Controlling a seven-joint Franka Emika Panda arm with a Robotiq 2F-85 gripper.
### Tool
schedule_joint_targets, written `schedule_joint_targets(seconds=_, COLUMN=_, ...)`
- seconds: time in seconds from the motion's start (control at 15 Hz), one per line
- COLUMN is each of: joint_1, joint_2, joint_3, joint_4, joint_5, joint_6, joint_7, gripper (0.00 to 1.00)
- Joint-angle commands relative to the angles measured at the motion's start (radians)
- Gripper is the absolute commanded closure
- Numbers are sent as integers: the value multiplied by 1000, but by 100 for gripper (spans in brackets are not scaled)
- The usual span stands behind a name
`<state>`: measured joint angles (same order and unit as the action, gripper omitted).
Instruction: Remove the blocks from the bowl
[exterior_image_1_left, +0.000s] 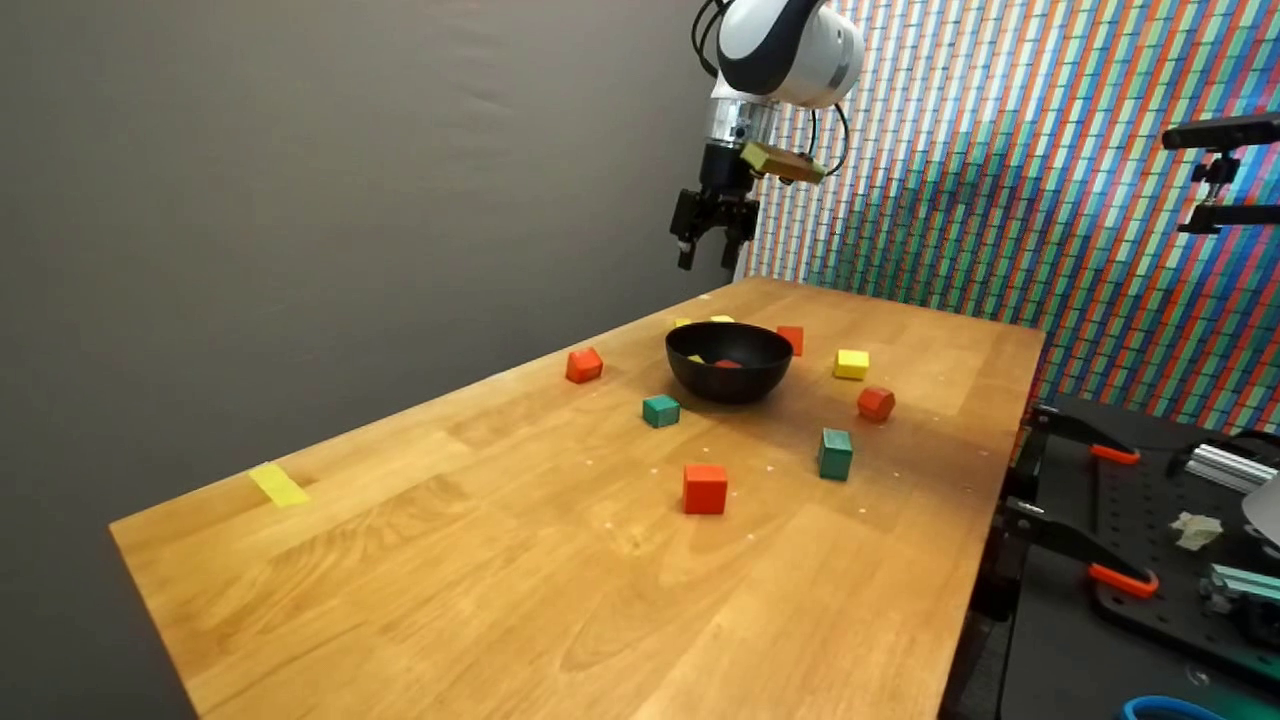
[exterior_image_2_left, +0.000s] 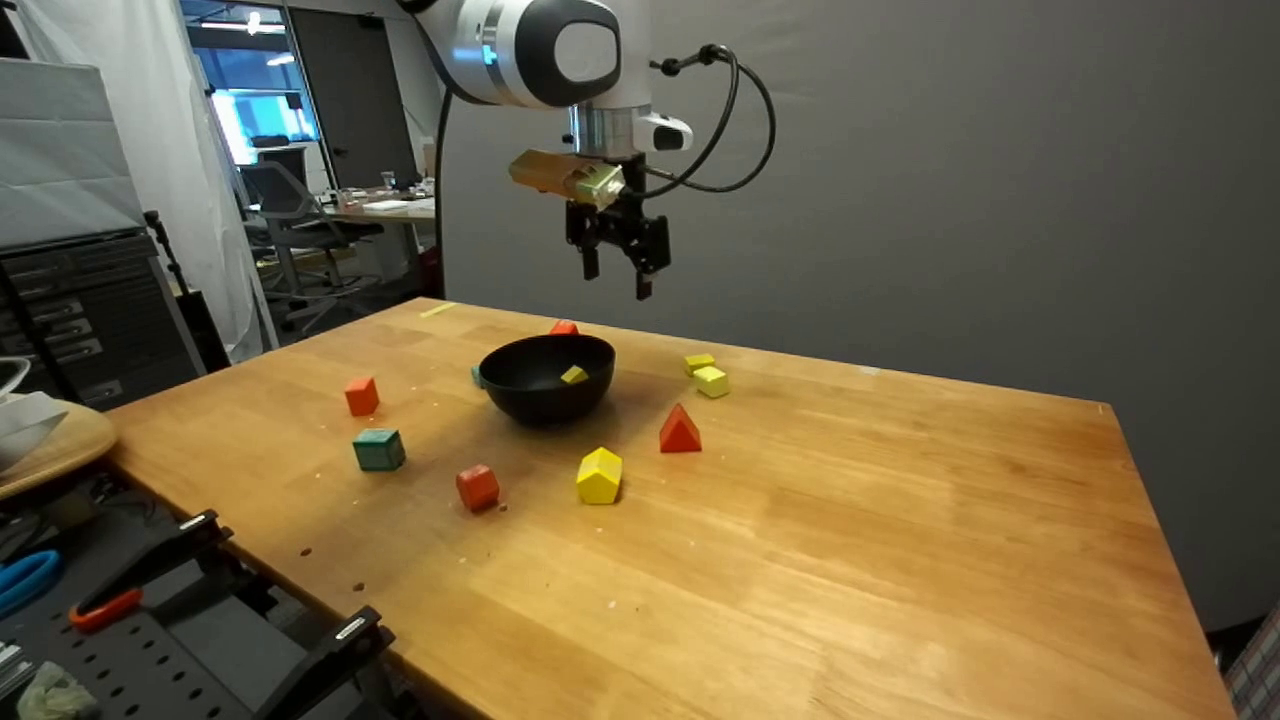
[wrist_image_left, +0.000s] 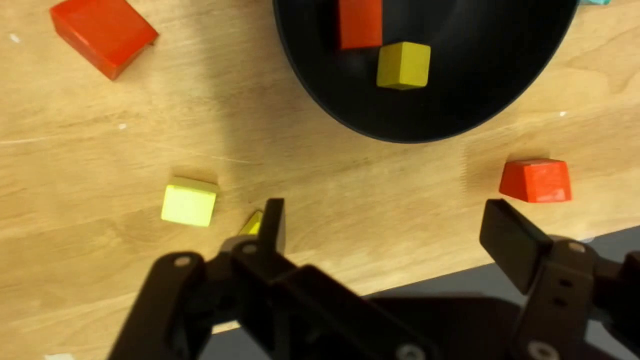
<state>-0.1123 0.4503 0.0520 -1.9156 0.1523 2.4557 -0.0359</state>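
Plainly, gripper (exterior_image_2_left: 617, 280) spread wide, grasping nothing; red block (wrist_image_left: 360, 22), yellow block (wrist_image_left: 404, 66) inside black bowl (wrist_image_left: 480, 90).

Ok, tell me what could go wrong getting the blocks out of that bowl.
The red block and yellow block lie close together inside the bowl, so the open gripper might nudge one while reaching for the other. It could also catch the bowl's raised wall on the way in and tip it.
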Motion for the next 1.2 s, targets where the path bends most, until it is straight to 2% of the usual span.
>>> schedule_joint_targets(seconds=0.0, joint_1=15, joint_2=1, joint_3=-15, joint_4=1, joint_5=8, joint_6=-2, joint_7=-4, gripper=0)
schedule_joint_targets(seconds=0.33, joint_1=9, joint_2=29, joint_3=31, joint_4=-10, joint_5=13, joint_6=-27, joint_7=-125, gripper=0)
schedule_joint_targets(seconds=0.6, joint_1=29, joint_2=16, joint_3=33, joint_4=-34, joint_5=-5, joint_6=-100, joint_7=-126, gripper=0)
schedule_joint_targets(seconds=0.87, joint_1=43, joint_2=45, joint_3=33, joint_4=-32, joint_5=-1, joint_6=-125, joint_7=-125, gripper=8)
schedule_joint_targets(seconds=1.0, joint_1=51, joint_2=76, joint_3=29, joint_4=-16, joint_5=-8, joint_6=-115, joint_7=-118, gripper=2)
schedule_joint_targets(seconds=1.13, joint_1=57, joint_2=106, joint_3=25, joint_4=3, joint_5=-13, joint_6=-112, joint_7=-109, gripper=0)
